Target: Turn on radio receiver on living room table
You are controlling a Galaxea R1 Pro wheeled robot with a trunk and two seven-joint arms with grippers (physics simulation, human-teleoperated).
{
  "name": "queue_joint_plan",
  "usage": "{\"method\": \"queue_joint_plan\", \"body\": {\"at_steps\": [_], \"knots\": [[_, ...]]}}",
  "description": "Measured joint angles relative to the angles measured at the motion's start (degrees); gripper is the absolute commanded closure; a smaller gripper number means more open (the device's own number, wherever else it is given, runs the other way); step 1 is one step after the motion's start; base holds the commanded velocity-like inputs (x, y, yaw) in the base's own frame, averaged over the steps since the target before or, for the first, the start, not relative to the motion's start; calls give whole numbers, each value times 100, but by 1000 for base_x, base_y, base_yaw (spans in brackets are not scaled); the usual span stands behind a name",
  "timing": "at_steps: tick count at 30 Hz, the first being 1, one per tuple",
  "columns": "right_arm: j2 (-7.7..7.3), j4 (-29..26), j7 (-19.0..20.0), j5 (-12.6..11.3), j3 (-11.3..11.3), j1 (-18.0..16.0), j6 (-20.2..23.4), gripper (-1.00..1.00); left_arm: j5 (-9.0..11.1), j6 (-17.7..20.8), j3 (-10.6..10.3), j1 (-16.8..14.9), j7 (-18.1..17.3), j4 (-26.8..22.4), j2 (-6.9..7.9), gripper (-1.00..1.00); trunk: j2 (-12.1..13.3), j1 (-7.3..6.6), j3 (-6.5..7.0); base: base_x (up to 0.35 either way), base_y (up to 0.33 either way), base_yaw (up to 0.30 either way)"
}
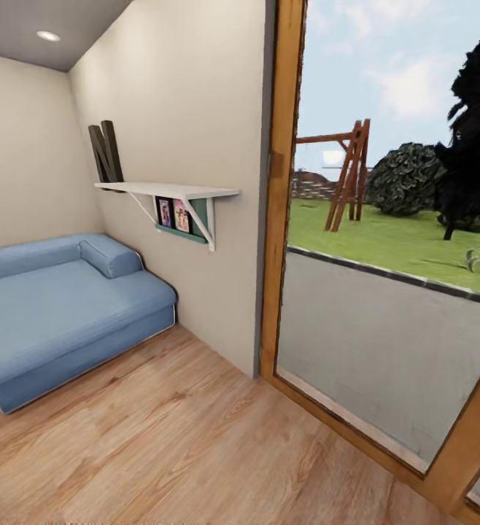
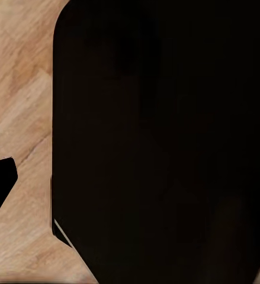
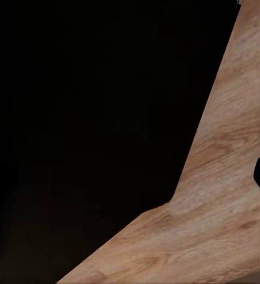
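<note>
A corner of the living room (image 1: 160, 430) fills my head camera: wood plank floor (image 1: 182, 445) runs from the foreground to beige walls (image 1: 189, 95). At right, a tall glass door in a wooden frame (image 1: 276, 219) looks out on a grey paved strip, a green lawn (image 1: 386, 240), a wooden swing frame (image 1: 349, 175) and dark shrubs under a pale sky. At left, one end of the blue sofa (image 1: 57, 306) sits against the walls, its bolster cushion (image 1: 109, 255) at the corner nearest the door. Above it a white bracketed shelf (image 1: 171, 191) juts from the wall, with a dark block letter (image 1: 107, 153) standing on top and small framed photos (image 1: 174, 215) tucked beneath. A round ceiling light (image 1: 48, 36) glows in the upper left.

From here I see neither the table nor the radio receiver, so I cannot say where the radio lies.

My left wrist camera shows a large black shape, possibly part of the robot's own body, over plank flooring, with a dark sliver at one edge. My right wrist camera shows much the same. I cannot tell whether either gripper is open or closed.
</note>
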Motion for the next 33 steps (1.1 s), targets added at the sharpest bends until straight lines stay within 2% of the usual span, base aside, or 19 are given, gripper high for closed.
{"method": "queue_joint_plan", "body": {"at_steps": [33], "knots": [[1,0,-2,21,6,0,-2,-100,0,2,0,0,1,0,0,-100,0,0,0,0,0,300]]}}
